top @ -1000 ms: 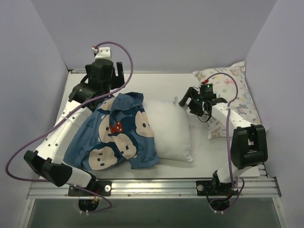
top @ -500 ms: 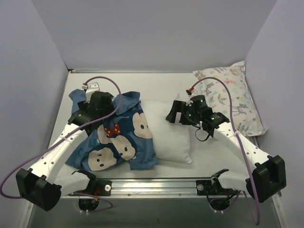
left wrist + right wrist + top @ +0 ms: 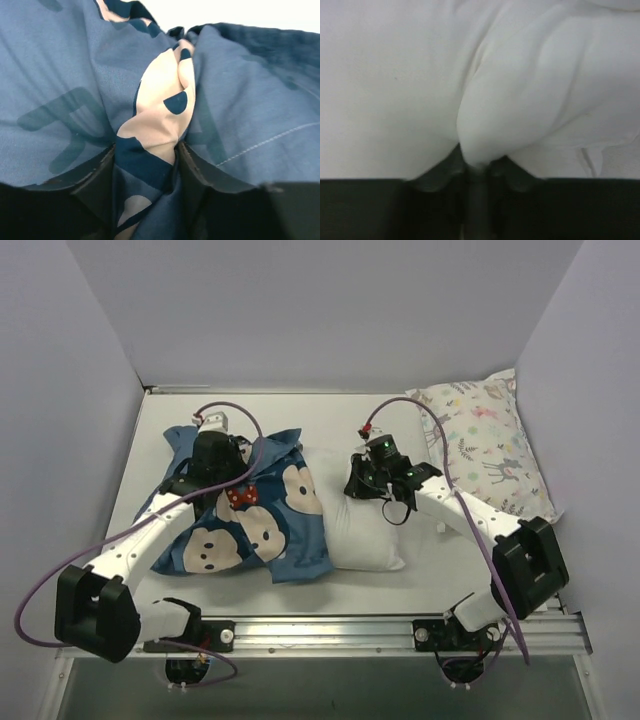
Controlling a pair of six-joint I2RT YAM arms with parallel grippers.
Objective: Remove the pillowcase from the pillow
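Both jaws moved inward | left jaws pinch pillowcase [image 3: 250, 530] fold, far edge | right jaws pinch pillow [image 3: 365, 540] fold

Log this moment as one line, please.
left gripper: pinching pillowcase | right gripper: pinching pillow | progress: pillowcase partly off, pillow half exposed

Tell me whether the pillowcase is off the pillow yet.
Not fully off. The pillowcase covers the left end of the pillow; only the pillow's right part lies bare white in the top view.
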